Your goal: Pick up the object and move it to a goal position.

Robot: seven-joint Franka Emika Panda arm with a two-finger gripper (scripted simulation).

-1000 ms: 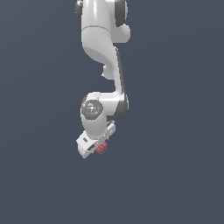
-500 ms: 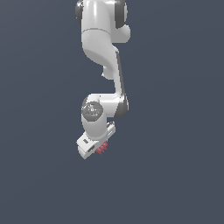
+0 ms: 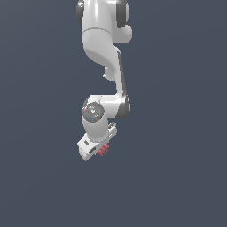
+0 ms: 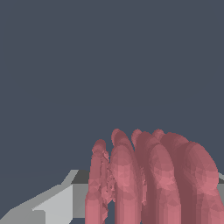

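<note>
The small ribbed lump (image 4: pixel 153 179) is red-pink, its parallel ridges shading darker in the grooves; the glossy robot arm (image 3: pixel 104 48) is white with black joint bands and a grey round cap; the blocky gripper (image 3: pixel 98 148) is white; the flat backdrop is slate blue-grey

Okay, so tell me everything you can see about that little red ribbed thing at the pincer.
The object is a small red-pink lump made of parallel rounded ribs set side by side, matte and plastic-looking in the render. It sits at the tip of the white pincer, far smaller than it. In the wrist view the ribs stand upright, close to the camera, with a grey finger beside them. Whether the jaws clamp it cannot be seen.
</note>
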